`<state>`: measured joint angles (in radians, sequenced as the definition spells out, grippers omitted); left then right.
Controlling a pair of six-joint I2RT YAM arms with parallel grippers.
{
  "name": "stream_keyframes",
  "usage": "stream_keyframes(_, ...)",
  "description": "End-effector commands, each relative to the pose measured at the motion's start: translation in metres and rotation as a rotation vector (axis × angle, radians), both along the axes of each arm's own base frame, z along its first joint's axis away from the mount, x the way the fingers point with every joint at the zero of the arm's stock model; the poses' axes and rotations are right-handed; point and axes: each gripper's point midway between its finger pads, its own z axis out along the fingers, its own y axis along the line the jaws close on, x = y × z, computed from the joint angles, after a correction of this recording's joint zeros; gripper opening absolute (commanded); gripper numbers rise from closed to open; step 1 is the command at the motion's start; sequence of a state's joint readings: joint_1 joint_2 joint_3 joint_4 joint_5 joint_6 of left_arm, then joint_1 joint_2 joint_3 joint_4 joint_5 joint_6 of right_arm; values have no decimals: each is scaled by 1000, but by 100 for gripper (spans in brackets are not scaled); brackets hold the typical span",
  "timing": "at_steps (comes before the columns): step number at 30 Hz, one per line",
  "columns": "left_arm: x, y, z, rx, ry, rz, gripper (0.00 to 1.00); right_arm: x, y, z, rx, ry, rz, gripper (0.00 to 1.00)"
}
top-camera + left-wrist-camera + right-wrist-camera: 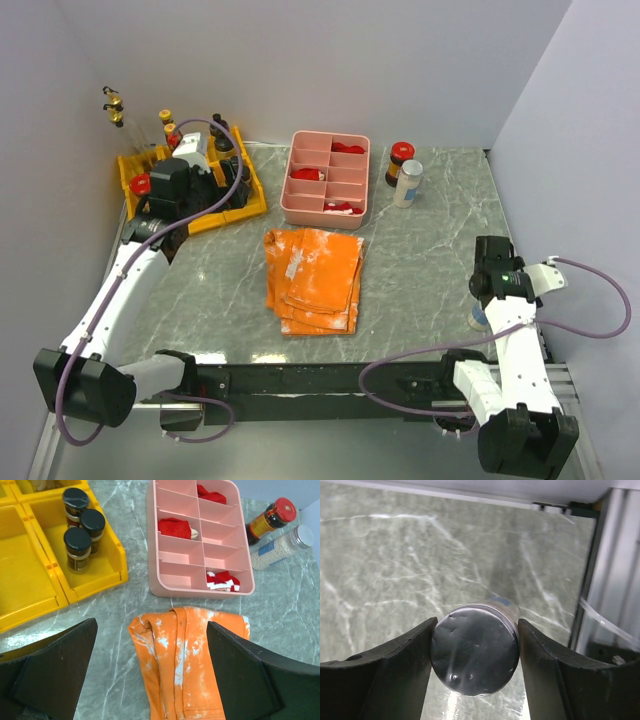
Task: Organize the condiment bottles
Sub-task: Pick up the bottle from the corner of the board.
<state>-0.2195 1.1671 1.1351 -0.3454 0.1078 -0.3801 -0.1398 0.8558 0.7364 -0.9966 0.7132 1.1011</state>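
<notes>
My right gripper [487, 290] [477, 627] is shut on a silver-capped clear bottle [475, 657] [479, 318] near the table's right edge. My left gripper [205, 170] [152, 630] is open and empty, held high by the yellow bins [250, 195]. Three black-capped jars [77, 550] stand together in one yellow bin compartment. More bottles with red [140, 184] and yellow caps [167, 118] stand in the bins, partly hidden by the arm. A red-capped dark bottle [400, 162] [272, 520] and a silver-capped bottle of white grains [408, 183] [280, 547] stand right of the pink tray.
The pink divided tray [296, 205] holds red pieces at the back centre. An orange folded cloth [315, 275] lies in the middle of the table. Walls close in at the left, back and right. A metal rail [600, 580] runs by the front edge.
</notes>
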Motion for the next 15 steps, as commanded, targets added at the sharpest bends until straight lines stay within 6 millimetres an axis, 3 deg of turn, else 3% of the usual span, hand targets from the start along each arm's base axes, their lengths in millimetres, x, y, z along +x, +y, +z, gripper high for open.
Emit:
stream_keyframes(1,-2,12,26,15,-91,53,96,38,21,-1,47,-91,201,51)
stream_keyframes(6,-4,20,32,22,-114,94,96,67,49,12,60,-173,394,36)
stream_keyframes(11,-8,35,41,35,-148,173,96,101,121,30,48,-221,808,31)
stream_keyframes(13,-9,39,45,36,-163,196,97,106,144,38,36,-221,947,31)
stream_keyframes(15,-10,41,48,35,-174,203,96,112,180,51,41,-260,1099,30)
